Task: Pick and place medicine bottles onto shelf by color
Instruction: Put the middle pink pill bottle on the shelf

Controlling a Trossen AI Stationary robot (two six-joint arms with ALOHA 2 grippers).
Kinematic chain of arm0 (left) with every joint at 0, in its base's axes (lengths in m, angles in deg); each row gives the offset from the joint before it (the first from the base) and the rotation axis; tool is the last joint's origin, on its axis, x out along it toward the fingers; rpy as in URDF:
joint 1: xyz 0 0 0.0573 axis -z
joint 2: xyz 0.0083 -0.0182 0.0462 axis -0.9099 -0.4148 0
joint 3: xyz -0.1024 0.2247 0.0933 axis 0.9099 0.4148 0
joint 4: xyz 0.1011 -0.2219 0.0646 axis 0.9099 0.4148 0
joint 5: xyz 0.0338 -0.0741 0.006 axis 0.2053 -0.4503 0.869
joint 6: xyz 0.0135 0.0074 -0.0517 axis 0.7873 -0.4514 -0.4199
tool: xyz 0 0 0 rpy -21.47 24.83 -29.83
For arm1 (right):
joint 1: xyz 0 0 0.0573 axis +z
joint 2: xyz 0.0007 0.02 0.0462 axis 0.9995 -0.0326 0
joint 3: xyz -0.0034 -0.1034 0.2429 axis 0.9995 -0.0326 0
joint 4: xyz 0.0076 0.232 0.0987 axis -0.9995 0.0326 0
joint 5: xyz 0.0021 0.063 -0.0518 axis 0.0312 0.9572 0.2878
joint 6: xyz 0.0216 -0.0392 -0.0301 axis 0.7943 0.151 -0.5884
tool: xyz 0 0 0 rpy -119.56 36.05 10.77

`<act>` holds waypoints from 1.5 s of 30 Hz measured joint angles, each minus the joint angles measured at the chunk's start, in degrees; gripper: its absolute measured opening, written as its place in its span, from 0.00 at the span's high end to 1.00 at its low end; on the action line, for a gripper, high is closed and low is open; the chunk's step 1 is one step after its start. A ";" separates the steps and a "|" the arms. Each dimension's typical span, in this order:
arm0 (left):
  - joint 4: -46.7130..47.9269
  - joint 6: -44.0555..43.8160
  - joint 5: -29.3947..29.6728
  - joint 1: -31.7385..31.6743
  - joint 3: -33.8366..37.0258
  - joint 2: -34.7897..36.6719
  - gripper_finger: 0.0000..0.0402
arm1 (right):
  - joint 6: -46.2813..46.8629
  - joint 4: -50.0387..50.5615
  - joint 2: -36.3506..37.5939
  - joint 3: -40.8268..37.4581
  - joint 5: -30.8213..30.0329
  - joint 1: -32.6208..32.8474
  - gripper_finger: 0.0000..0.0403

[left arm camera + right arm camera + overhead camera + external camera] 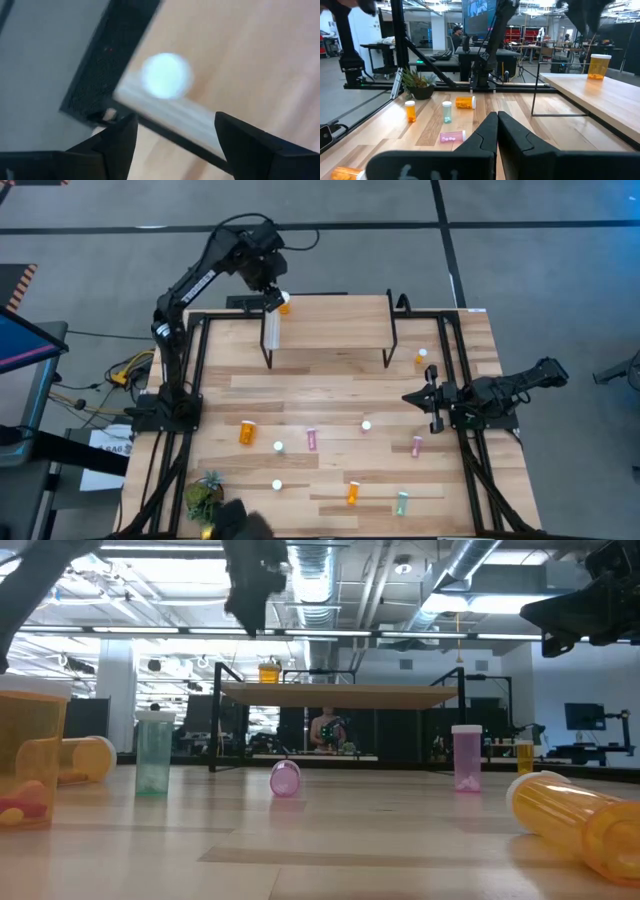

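Directly beneath the left gripper [273, 298], whose fingers stand apart and empty, an orange bottle [284, 305] stands upright on the shelf [330, 320] at its far corner by the white strip. Well away, the right gripper [415, 397] waits with fingers together.
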 joint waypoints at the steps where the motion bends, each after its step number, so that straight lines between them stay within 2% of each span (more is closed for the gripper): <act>1: -0.18 0.15 -0.14 1.46 -0.07 1.50 0.39 | -0.01 0.00 -0.02 -0.01 0.00 0.00 0.92; 10: -0.30 -5.48 6.96 16.27 0.16 13.07 0.41 | 0.00 -0.01 -0.01 0.00 0.00 0.00 0.92; 13: -4.47 -5.79 8.40 21.16 5.27 17.63 0.41 | 0.00 -0.01 -0.02 0.01 0.00 -0.02 0.92; 17: -15.34 -8.87 8.94 25.24 20.03 27.00 0.41 | 0.00 -0.01 -0.01 -0.02 0.00 0.00 0.92; 20: -26.52 -11.41 8.92 27.64 35.65 35.37 0.41 | -0.02 -0.01 0.00 -0.02 0.00 -0.02 0.92; 26: -57.38 -15.38 8.93 32.65 67.09 50.62 0.41 | -0.02 -0.01 0.00 -0.02 0.00 0.00 0.92; 31: -81.01 -16.09 8.90 35.15 86.49 56.99 0.41 | -0.01 -0.01 0.00 0.00 0.00 0.00 0.92; 35: -95.88 -13.48 8.97 34.67 97.05 57.73 0.41 | -0.01 0.00 -0.02 -0.01 0.00 -0.01 0.92; 38: -104.78 -12.23 9.99 33.23 102.28 56.77 0.41 | -0.01 0.00 -0.02 0.00 0.00 -0.02 0.92; 45: -106.65 -16.93 5.88 33.11 103.98 56.68 0.41 | 0.00 0.00 0.00 0.00 0.00 0.00 0.92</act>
